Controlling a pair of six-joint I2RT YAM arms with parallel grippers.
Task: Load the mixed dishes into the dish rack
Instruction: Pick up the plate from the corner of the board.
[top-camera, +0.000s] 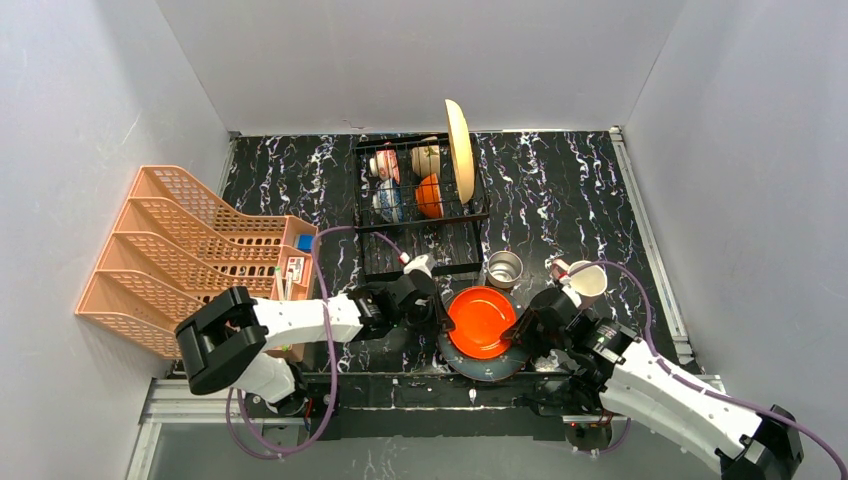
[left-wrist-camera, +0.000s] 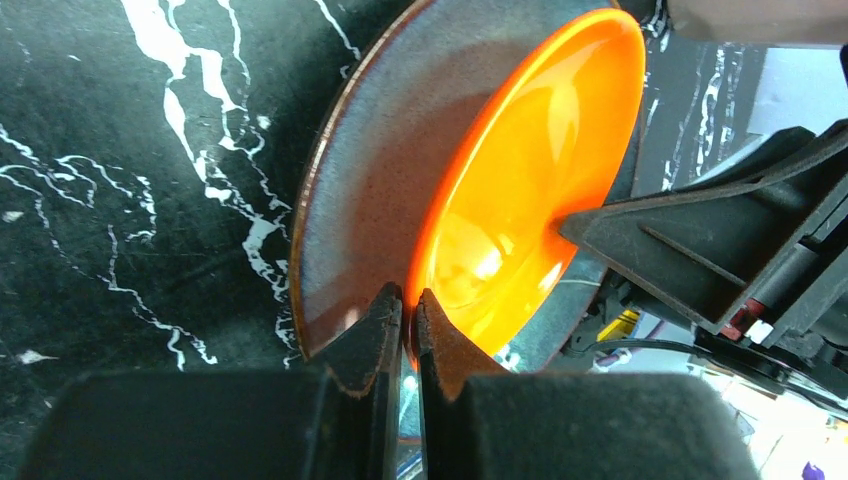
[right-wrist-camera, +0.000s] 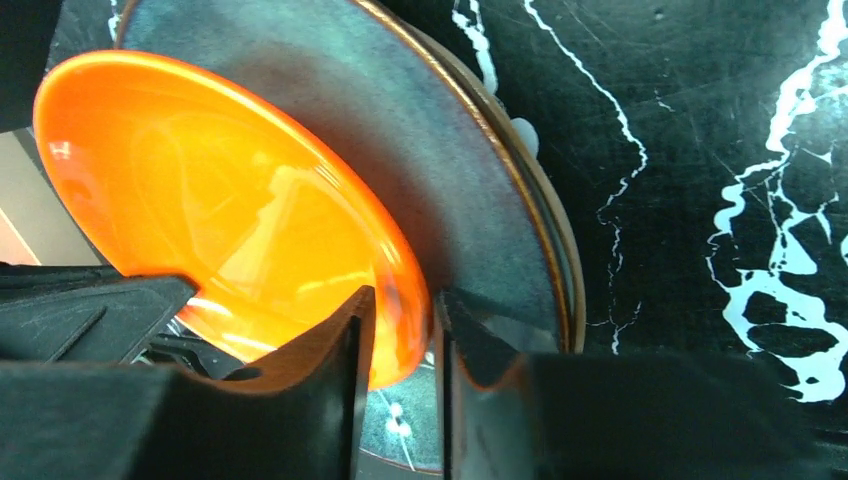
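The orange plate lies tilted on the grey plate at the table's near edge, about midway along it, with the rack behind it towards the far edge.

The left gripper is clamped on the orange plate's left rim, its jaws all but together. The right gripper straddles the opposite rim, one finger on the face and one beneath. Its jaws stand apart, with a sliver of slack showing.

We judge the plate to be stiff, glazed and slick, light enough for a single pinch yet prone to swing or slide out of one. It would chip or break if it dropped onto the grey plate. The rim is the only place thin enough to grip, so we would hold it right at the edge. We would also keep it clear of the grey plate, which might drag along with it.
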